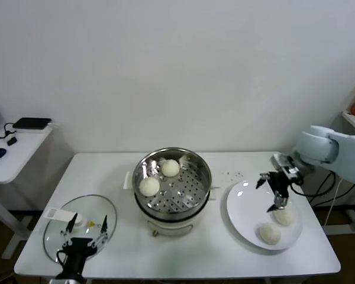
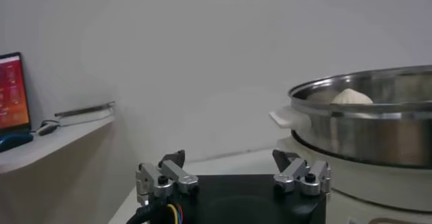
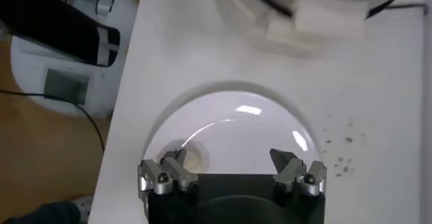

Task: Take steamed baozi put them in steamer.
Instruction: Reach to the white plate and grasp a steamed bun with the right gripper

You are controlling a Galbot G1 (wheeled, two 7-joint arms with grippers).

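Note:
The steel steamer [image 1: 172, 183] stands mid-table with two off-white baozi on its perforated tray, one at the far side [image 1: 170, 168] and one at the left [image 1: 149, 186]. Two more baozi [image 1: 284, 216] [image 1: 269, 234] lie on the white plate [image 1: 242, 207] at the right. My right gripper [image 1: 273, 192] hangs open and empty over the plate, just above the farther plate baozi. In the right wrist view the open fingers [image 3: 174, 166] frame the plate [image 3: 233, 127], with a baozi [image 3: 192, 159] showing beside one fingertip. My left gripper [image 1: 83, 228] is parked open at the table's front left.
A round glass lid [image 1: 80, 228] lies at the front left under the left gripper. The steamer's rim [image 2: 364, 104] rises right of the left gripper. A side desk [image 1: 12, 151] with a mouse and a black box stands far left. Cables trail at the right edge.

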